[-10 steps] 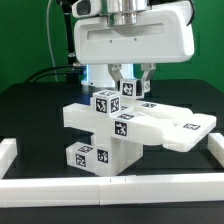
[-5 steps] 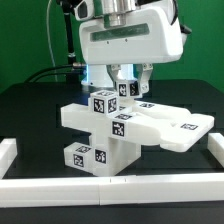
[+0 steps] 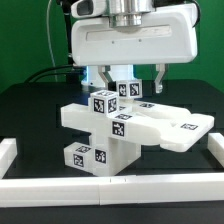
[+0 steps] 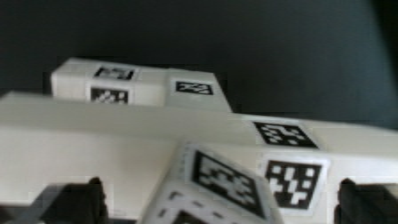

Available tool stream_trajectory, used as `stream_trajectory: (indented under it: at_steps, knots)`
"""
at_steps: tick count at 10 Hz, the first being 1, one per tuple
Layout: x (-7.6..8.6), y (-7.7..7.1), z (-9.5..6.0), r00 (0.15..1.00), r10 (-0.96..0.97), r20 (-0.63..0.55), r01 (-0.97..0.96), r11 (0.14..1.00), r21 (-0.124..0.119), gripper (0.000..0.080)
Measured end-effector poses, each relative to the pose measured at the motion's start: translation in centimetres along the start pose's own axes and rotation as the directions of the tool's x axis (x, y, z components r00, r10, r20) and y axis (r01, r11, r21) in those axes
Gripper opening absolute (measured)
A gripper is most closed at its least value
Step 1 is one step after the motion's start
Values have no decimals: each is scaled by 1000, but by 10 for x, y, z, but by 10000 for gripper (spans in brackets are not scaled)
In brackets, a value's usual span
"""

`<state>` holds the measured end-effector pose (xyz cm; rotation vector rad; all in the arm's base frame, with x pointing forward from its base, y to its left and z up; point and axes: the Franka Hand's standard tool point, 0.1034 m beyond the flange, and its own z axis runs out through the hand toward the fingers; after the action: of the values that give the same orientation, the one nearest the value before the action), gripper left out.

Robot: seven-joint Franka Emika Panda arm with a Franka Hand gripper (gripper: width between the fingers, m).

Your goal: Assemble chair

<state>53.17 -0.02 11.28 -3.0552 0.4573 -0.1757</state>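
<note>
The partly built chair point(image 3: 120, 128) stands mid-table: matte-white tagged slabs stacked on a tagged base block point(image 3: 93, 156), with a flat piece point(image 3: 186, 127) jutting toward the exterior view's right. A small cube-ended leg point(image 3: 129, 90) with tags sticks up at the top rear, next to another tagged cube point(image 3: 104, 103). My gripper point(image 3: 132, 80) is open, with its fingers spread wide on either side of that leg and not touching it. In the wrist view the gripper point(image 4: 222, 205) shows dark fingertips point(image 4: 79, 200) far apart around the leg's tagged top point(image 4: 240, 178), above the white slabs point(image 4: 107, 115).
Plain white border rails run along the front point(image 3: 110, 190), the exterior view's left point(image 3: 6, 150) and right point(image 3: 216, 148) of the black table. The arm's white body point(image 3: 130, 40) hangs directly over the chair. Cables lie at the back left.
The fingers were closed on the small leg and have now spread wide apart, letting it go. The leg stays upright on the chair.
</note>
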Motion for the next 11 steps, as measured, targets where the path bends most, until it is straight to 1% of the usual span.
stream_trajectory:
  at_steps: [2,4,5,6,7,8,9,10,11]
  knots:
    - [0,3,0,997,-82,-15,82,997,-4,649]
    - [0,3,0,973,-230,-15,229,973,-13,649]
    - [1,0,0,927,-374,-23,373,927,-31,649]
    - [-1,0,1,926,-376,-26,375,926,-31,649]
    - [0,1,1,941,-336,-28,335,942,-30,649]
    - [0,1,1,940,-339,-28,338,941,-30,561]
    - [0,1,1,954,-297,-30,297,955,-27,561]
    - [-1,0,1,974,-223,-32,222,975,-24,357]
    - [-1,0,1,985,-168,-32,167,986,-22,357]
